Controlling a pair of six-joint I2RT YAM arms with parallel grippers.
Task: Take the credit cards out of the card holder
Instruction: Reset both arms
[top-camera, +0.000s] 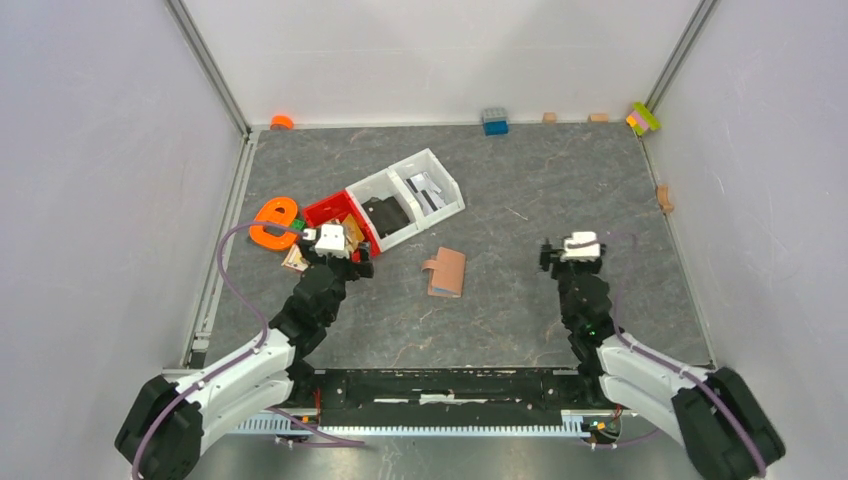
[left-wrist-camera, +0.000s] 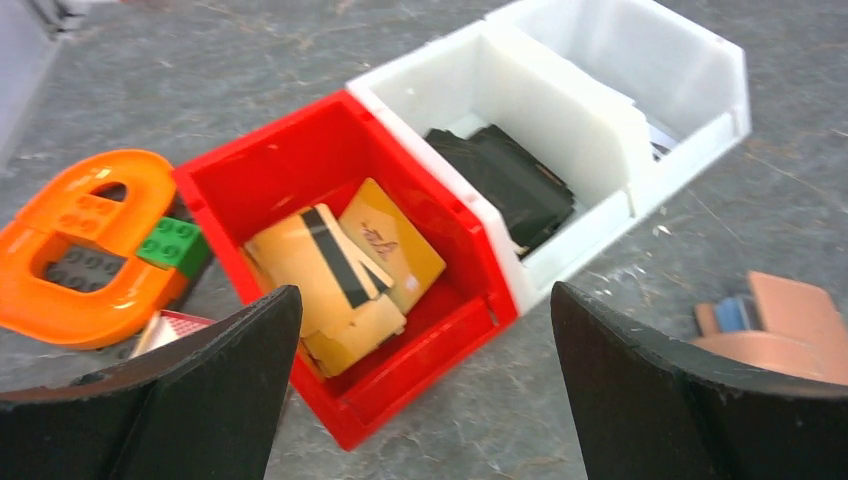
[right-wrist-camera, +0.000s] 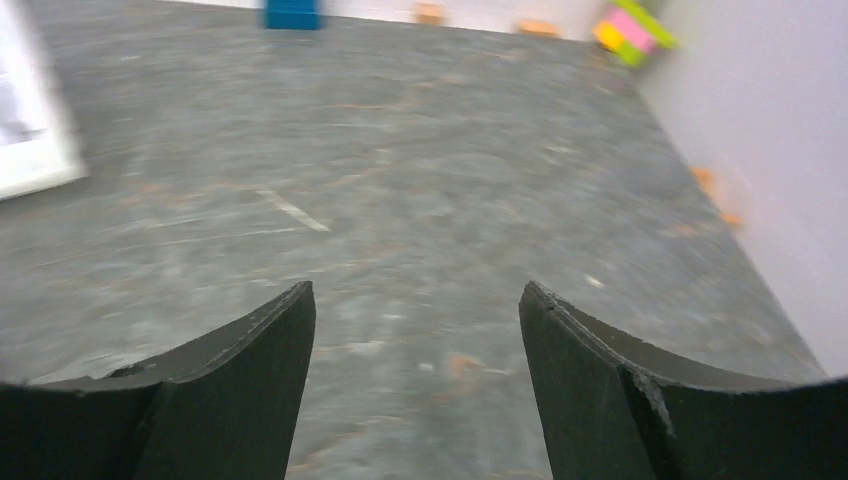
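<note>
Top external: card holder (top-camera: 447, 272) lies lengthwise near-to-far (tab leftward); both jaws apart.

Open passage: bench (top-camera: 520, 300) centre and right side, with only the card holder (top-camera: 447, 272) lying mid-bench. Left-rear area is blocked by the red bin (top-camera: 325, 208), adjoining white bins (top-camera: 432, 156) and orange ring (top-camera: 283, 207).

Even diffuse light, faint shadows, top view sharp, left wrist slightly soft, right wrist blurred, perhaps motion
</note>
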